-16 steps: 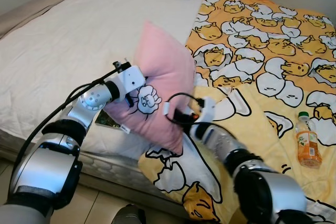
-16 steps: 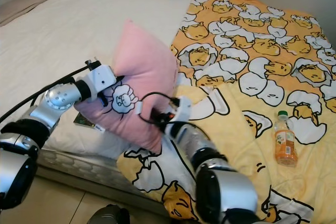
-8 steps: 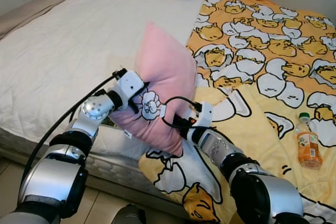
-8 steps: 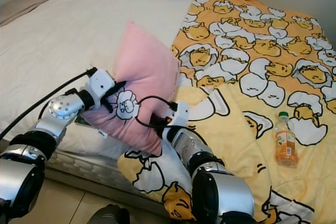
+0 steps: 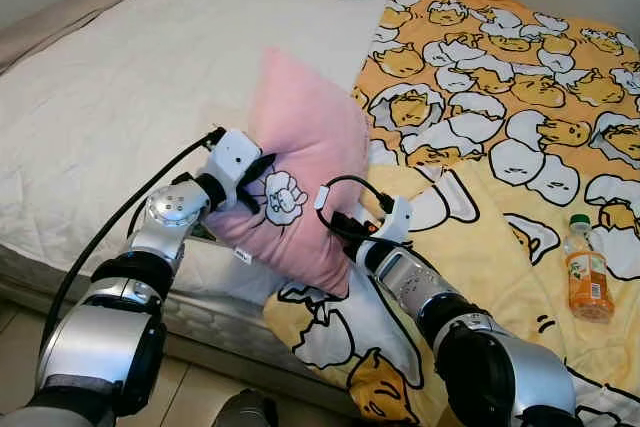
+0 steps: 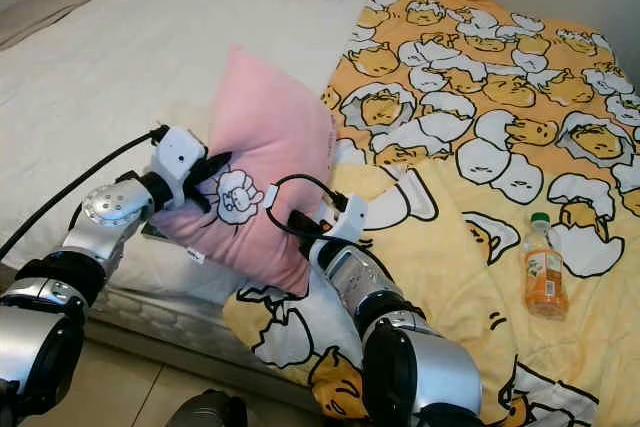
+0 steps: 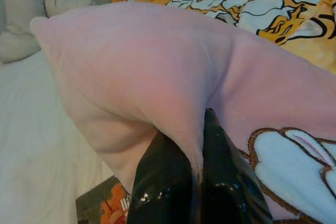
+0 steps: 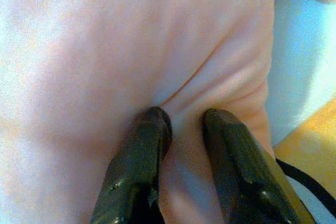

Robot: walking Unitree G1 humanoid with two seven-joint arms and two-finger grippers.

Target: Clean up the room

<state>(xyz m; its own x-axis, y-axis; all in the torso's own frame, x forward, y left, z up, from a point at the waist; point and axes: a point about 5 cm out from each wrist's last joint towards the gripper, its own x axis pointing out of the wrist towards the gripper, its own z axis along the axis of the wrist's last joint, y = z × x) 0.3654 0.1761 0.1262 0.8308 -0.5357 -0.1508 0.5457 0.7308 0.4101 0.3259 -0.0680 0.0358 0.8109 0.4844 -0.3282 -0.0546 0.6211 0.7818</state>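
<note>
Pink pillow [image 5: 305, 162] stands on edge at frame centre, over the near edge of the white mattress [image 5: 120, 87], beside the yellow egg-print blanket [image 5: 500, 97]. Left gripper [image 7: 202, 129] is clenched on a fold at the pillow's left side; right gripper [image 8: 181, 121] pinches a fold at its lower right. An orange drink bottle [image 5: 585, 272] lies on the blanket at right, well apart from the pillow.

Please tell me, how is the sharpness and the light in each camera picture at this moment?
Eye views: evenly lit and sharp, pink pillow and juice bottle crisp. Left wrist view: left gripper glossy with highlights, pillow fabric soft. Right wrist view: right gripper and pillow folds blurry, too near for focus, whitish washed-out patch beside them.
</note>
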